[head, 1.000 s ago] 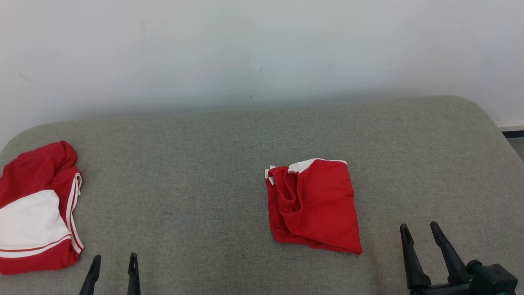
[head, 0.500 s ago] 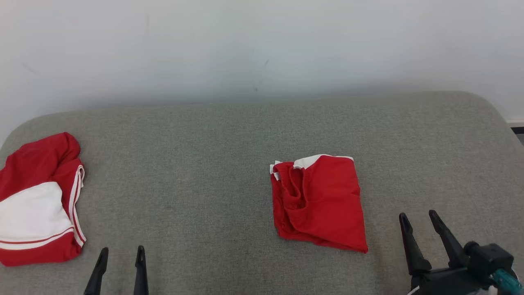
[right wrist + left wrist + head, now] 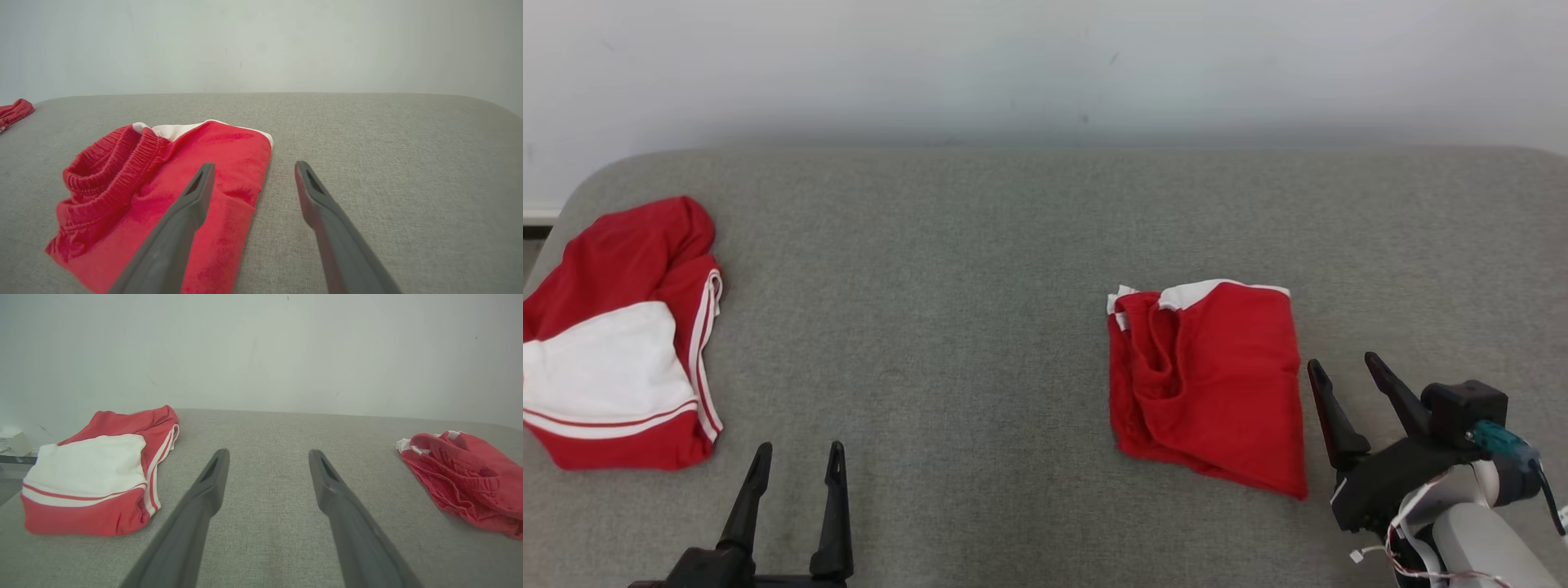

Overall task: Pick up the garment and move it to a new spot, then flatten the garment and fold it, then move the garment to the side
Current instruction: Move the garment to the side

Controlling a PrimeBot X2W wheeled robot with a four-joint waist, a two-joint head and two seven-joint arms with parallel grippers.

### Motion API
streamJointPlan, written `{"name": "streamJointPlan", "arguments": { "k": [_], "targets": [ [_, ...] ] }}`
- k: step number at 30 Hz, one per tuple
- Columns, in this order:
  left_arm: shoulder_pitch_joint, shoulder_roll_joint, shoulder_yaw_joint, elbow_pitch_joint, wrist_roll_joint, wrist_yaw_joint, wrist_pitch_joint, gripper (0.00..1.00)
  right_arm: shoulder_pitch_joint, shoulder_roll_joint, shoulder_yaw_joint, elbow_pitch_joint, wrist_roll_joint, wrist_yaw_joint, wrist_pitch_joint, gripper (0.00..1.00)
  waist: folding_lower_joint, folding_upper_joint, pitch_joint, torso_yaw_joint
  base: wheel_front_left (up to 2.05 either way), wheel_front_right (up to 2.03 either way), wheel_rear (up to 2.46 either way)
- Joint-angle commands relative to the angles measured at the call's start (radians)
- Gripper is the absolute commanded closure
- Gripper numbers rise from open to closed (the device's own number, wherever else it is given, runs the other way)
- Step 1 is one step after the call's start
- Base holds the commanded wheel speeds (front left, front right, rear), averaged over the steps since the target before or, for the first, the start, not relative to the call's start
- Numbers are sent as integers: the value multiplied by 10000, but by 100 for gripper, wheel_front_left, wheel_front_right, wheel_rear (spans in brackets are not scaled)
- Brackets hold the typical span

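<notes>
Right hand (image 3: 1343,361) nearer folded, elastic-edged red garment (image 3: 1225,384)

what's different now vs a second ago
The head camera shifted, so the scene sits further right and higher. The right gripper itself came forward and leftward, close beside the folded red garment. Nothing was grasped or released. That garment and the red and white garment lie unmoved; the left gripper hardly moved; both grippers stay open.

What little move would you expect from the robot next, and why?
Probably move the right end effector onto the right edge of the folded red garment and close there: it hangs open and empty close beside the garment, and it has just come down and leftward toward that edge.
</notes>
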Motion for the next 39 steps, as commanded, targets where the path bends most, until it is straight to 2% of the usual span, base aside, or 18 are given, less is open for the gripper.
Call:
{"name": "streamJointPlan", "arguments": {
  "k": [1,12,18,19,20,21,29,37,38,39],
  "targets": [
    [-149,-13,-13,-2,-9,36,-10,0,-173,-22,61,149,124,-24,-25,0,-2,-1,292,280,0,0,0],
    [-646,-17,-472,109,-292,294,-10,0,-1451,159,813,2706,650,-24,-4,0,-2,-1,845,635,0,0,0],
    [-716,-16,-485,130,-381,384,-10,0,-1523,378,1460,3559,1026,-22,-133,0,-2,-1,935,573,0,0,0],
    [-712,-17,-481,136,-387,385,-8,0,-1523,397,1596,3633,1105,-22,-159,29,-2,-1,938,532,0,0,0],
    [-710,-17,-470,146,-395,375,-8,0,-1540,392,1724,3679,1177,-22,-193,72,-2,-1,938,486,0,0,0],
    [-721,-17,-470,163,-396,357,-8,0,-1575,369,1843,3713,1270,-22,-226,100,-2,-1,937,442,0,0,0],
    [-1013,-14,-635,185,-313,273,-9,0,-2652,-690,3058,3551,1192,-30,-500,100,-2,-1,1227,69,0,0,0],
    [-1531,-15,-696,-1,-86,267,-8,0,-4235,-2647,4321,2987,1359,-27,-219,100,-2,-1,2349,-460,0,0,0],
    [-1531,-15,-696,-1,-86,267,-8,0,-4235,-2647,4321,2987,1359,-27,-219,100,-2,-1,2349,-460,0,0,0],
    [-1634,-13,-706,-59,-46,269,-9,0,-4425,-2908,4452,2913,1406,-27,-176,100,-2,-1,2539,-544,0,0,0]
  ]
}}
